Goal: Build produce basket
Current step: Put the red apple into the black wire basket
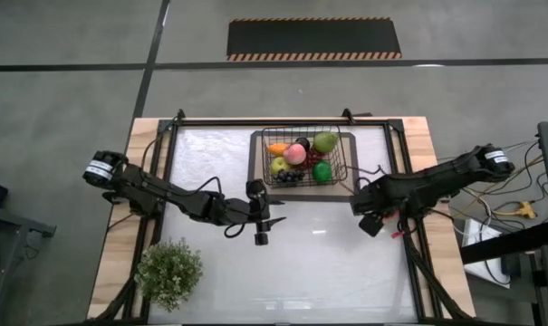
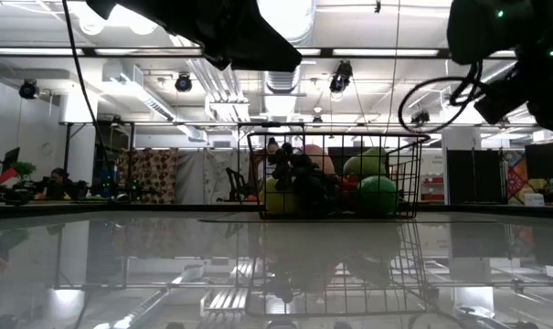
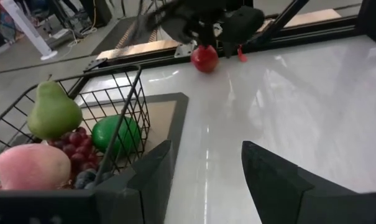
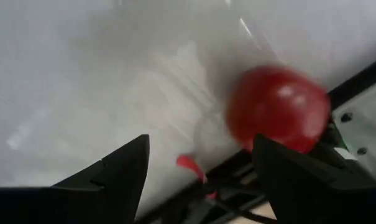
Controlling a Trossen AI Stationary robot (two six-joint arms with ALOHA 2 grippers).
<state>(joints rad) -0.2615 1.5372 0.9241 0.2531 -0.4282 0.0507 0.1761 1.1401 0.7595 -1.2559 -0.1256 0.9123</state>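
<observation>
Reaching for the last red apple

My right fingers [image 4: 200, 171] hang spread wide over the red apple [image 4: 278, 109] at the desk's right rail; my left fingers [image 3: 206, 168], also apart, wait beside the already loaded basket [image 1: 346, 167].

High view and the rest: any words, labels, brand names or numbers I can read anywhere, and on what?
None can be read in any view.
White bands on the arms' shoulder joints: any marking too small to read.
Striped mat beyond the table: hazard stripes only, no words.
Basket, fruit and red apple: no labels visible.
Room beyond the table in the low view: no sign can be read.
</observation>
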